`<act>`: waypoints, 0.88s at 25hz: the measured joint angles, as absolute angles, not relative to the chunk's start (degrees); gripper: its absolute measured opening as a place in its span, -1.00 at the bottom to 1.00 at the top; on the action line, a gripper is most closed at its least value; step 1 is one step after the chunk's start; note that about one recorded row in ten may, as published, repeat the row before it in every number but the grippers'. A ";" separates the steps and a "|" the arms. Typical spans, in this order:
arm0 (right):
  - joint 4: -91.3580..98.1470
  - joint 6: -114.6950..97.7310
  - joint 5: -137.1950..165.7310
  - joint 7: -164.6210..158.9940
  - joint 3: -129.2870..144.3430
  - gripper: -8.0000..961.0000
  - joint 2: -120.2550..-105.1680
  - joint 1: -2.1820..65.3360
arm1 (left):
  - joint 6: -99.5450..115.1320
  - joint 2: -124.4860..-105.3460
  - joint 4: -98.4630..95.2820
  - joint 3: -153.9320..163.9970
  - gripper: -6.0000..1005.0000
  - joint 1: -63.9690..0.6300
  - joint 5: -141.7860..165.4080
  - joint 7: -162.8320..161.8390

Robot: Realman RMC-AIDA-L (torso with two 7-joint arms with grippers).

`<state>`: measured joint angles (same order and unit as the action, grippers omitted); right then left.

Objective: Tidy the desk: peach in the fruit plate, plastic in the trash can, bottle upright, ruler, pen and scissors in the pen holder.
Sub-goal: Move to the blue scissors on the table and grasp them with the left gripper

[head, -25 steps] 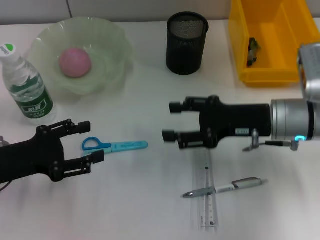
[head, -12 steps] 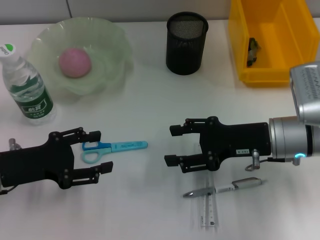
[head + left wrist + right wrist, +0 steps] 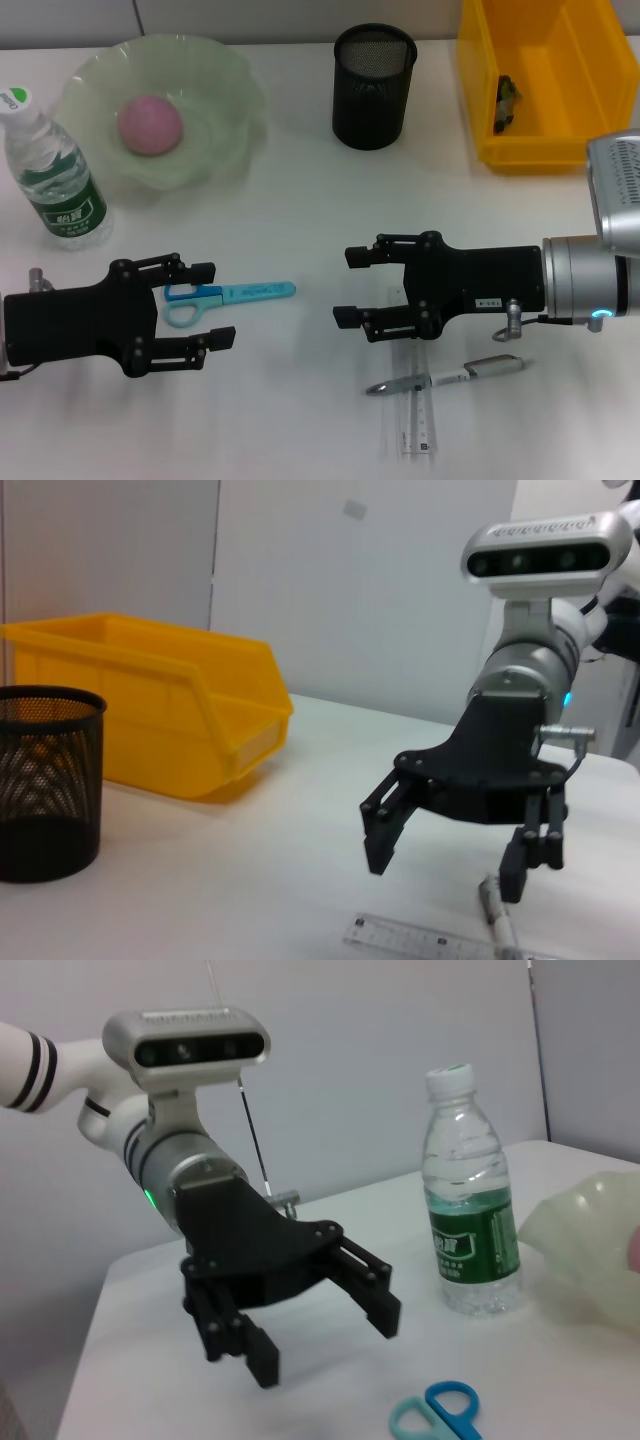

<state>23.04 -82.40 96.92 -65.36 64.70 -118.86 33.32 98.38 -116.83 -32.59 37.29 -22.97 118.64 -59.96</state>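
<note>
The blue scissors (image 3: 245, 292) lie flat left of centre. My left gripper (image 3: 212, 303) is open, its fingers on either side of the scissors' handles. My right gripper (image 3: 347, 287) is open and empty over the far end of the clear ruler (image 3: 418, 405). The pen (image 3: 450, 377) lies across the ruler. The black mesh pen holder (image 3: 373, 85) stands at the back. The pink peach (image 3: 150, 124) sits in the green plate (image 3: 220, 75). The bottle (image 3: 55, 180) stands upright. The right wrist view shows the left gripper (image 3: 325, 1345), scissors (image 3: 435, 1412) and bottle (image 3: 470, 1230).
A yellow bin (image 3: 560, 150) stands at the back right with a small dark scrap (image 3: 507, 100) inside. The left wrist view shows the right gripper (image 3: 450, 850), pen holder (image 3: 40, 780), bin (image 3: 150, 710), ruler (image 3: 420, 940) and pen (image 3: 497, 920).
My left gripper has moved right, up to the scissors' handles. My right gripper has shifted slightly toward the front of the table, over the ruler. Both stay open.
</note>
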 joint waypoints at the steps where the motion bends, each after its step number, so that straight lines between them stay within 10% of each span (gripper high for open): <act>1: 22.99 -82.04 96.99 -65.33 64.70 0.61 -118.86 33.35 | 98.38 -116.83 -32.59 37.29 0.58 -22.97 118.64 -59.96; 22: 23.08 -77.84 97.24 -65.25 65.39 0.61 -118.82 34.06 | 103.66 -118.38 -67.65 58.11 0.58 -34.69 138.45 -100.92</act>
